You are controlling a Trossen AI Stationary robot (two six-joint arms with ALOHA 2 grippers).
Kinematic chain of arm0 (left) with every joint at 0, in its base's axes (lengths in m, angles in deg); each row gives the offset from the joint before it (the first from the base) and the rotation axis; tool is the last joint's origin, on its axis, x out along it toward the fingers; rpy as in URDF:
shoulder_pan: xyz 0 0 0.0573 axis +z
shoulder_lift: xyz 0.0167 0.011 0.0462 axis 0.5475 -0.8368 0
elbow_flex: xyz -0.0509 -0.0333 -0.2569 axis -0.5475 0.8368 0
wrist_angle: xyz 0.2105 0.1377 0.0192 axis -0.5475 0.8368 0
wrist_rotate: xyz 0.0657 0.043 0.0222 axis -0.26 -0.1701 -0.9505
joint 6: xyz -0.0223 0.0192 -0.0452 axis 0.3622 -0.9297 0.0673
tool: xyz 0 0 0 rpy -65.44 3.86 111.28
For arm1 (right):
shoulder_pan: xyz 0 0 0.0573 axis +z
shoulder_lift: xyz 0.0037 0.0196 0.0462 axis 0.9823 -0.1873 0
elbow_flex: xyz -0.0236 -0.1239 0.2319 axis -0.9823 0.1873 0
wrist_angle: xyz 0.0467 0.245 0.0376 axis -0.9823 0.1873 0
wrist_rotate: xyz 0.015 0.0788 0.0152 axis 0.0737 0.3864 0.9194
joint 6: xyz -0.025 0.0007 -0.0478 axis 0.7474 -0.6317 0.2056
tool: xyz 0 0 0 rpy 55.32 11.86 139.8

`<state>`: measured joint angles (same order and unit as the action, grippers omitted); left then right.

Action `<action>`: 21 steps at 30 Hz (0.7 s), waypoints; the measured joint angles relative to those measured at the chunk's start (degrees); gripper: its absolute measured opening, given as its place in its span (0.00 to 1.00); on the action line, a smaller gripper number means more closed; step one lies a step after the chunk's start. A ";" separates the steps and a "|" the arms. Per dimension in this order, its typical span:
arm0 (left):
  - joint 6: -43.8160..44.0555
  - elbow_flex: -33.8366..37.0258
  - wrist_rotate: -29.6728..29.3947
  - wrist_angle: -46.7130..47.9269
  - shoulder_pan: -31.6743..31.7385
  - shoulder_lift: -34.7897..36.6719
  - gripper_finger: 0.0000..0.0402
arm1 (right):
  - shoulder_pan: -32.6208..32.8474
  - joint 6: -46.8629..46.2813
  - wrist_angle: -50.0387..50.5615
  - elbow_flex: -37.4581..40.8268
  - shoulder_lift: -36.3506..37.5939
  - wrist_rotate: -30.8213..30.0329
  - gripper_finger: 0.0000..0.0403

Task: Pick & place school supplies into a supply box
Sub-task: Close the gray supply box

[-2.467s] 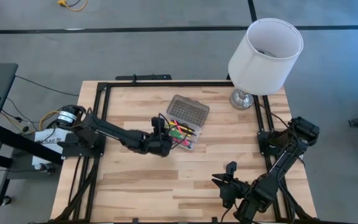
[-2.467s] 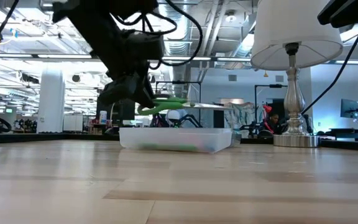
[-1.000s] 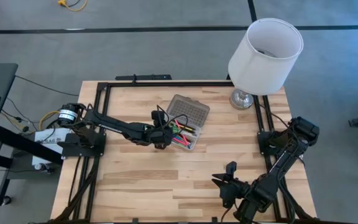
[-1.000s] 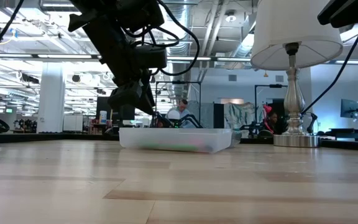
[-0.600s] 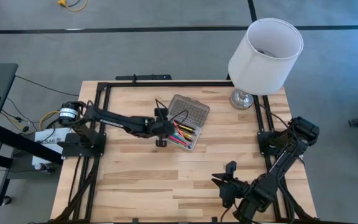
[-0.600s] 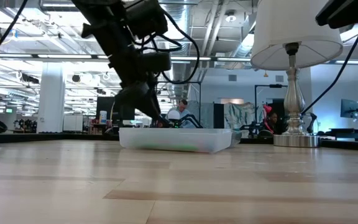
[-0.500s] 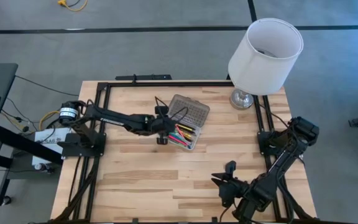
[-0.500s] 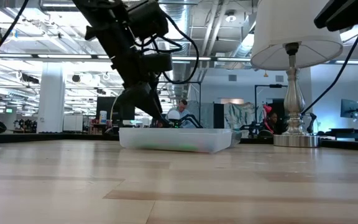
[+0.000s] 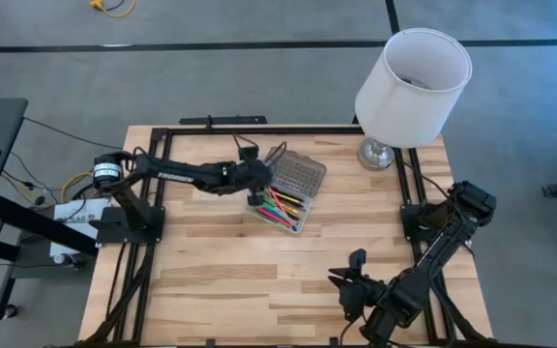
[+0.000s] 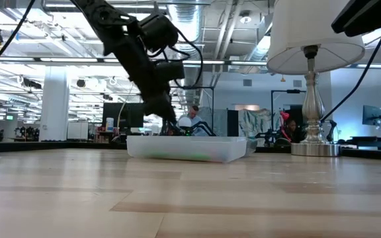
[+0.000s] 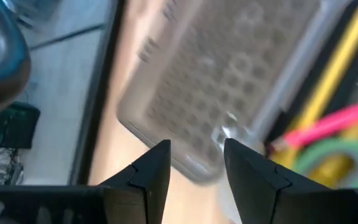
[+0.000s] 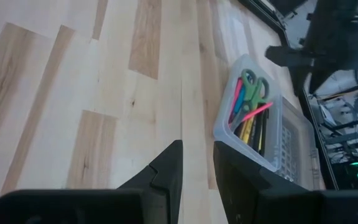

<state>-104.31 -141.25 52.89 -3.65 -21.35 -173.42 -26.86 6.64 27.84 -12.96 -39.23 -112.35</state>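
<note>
One camera hangs overhead, looking straight down on the whole surface point(image 9: 259, 280). Another sits at surface height, looking level across it into the room. The left wrist camera is pressed close to the box point(image 11: 229, 93); the right wrist camera sees the same box point(image 12: 263, 137) from farther off.

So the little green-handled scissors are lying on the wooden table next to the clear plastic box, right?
Not quite. The little green-handled scissors are lying inside the clear plastic box, on top of the pens and pencils, not on the wooden table. The right wrist view shows it.
</note>
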 joint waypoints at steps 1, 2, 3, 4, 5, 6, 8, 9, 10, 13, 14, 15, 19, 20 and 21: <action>-0.46 0.00 0.39 -1.51 0.47 0.00 0.36 | -0.04 0.00 0.00 0.01 0.00 0.00 0.21; -0.83 0.00 1.11 -2.99 0.89 -0.05 0.36 | -0.07 0.00 0.00 0.00 0.00 0.00 0.21; -1.21 0.00 1.97 -4.99 1.22 -0.59 0.36 | -0.15 0.02 0.02 -0.01 0.00 0.00 0.21; -1.92 -0.02 2.75 -6.62 1.44 -1.13 0.36 | -0.29 0.02 -0.02 -0.01 0.00 0.00 0.21; -2.49 -0.01 3.41 -6.82 1.65 -1.75 0.36 | -0.38 0.02 0.04 -0.01 0.00 0.02 0.21; -3.50 0.04 3.32 -7.68 1.71 -2.80 0.36 | -0.38 0.02 0.03 -0.01 0.00 0.02 0.21; -5.39 0.03 3.41 -8.90 1.84 -5.16 0.36 | -0.38 0.04 0.09 -0.01 0.00 0.02 0.21; -6.38 0.04 3.06 -9.09 1.91 -6.44 0.36 | -0.37 0.04 0.08 -0.01 0.00 0.03 0.21; -7.00 0.04 2.44 -9.57 1.91 -7.66 0.36 | -0.34 0.04 0.14 -0.01 0.00 0.09 0.21; -8.07 -0.15 0.13 -11.18 2.01 -9.94 0.36 | -0.25 0.04 0.22 -0.01 -0.02 0.51 0.21; -8.13 -0.20 -0.25 -11.37 2.02 -10.50 0.36 | -0.25 0.07 0.24 -0.01 -0.02 0.78 0.21; -8.24 -0.23 -0.46 -11.48 2.02 -10.77 0.36 | -0.25 0.07 0.24 -0.01 -0.02 1.23 0.21; -8.22 -0.32 -0.51 -11.25 2.02 -10.72 0.36 | -0.25 0.09 0.22 -0.01 -0.02 1.51 0.21; -8.22 -0.43 -0.46 -10.98 2.02 -10.52 0.36 | -0.25 0.09 0.20 -0.01 -0.02 1.51 0.21; -8.22 -0.49 -0.37 -10.84 2.02 -10.43 0.36 | -0.25 0.09 0.21 -0.01 -0.02 1.50 0.21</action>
<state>-112.53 -141.74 52.52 -14.49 -19.33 -183.84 -27.11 6.72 28.05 -12.97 -39.25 -110.85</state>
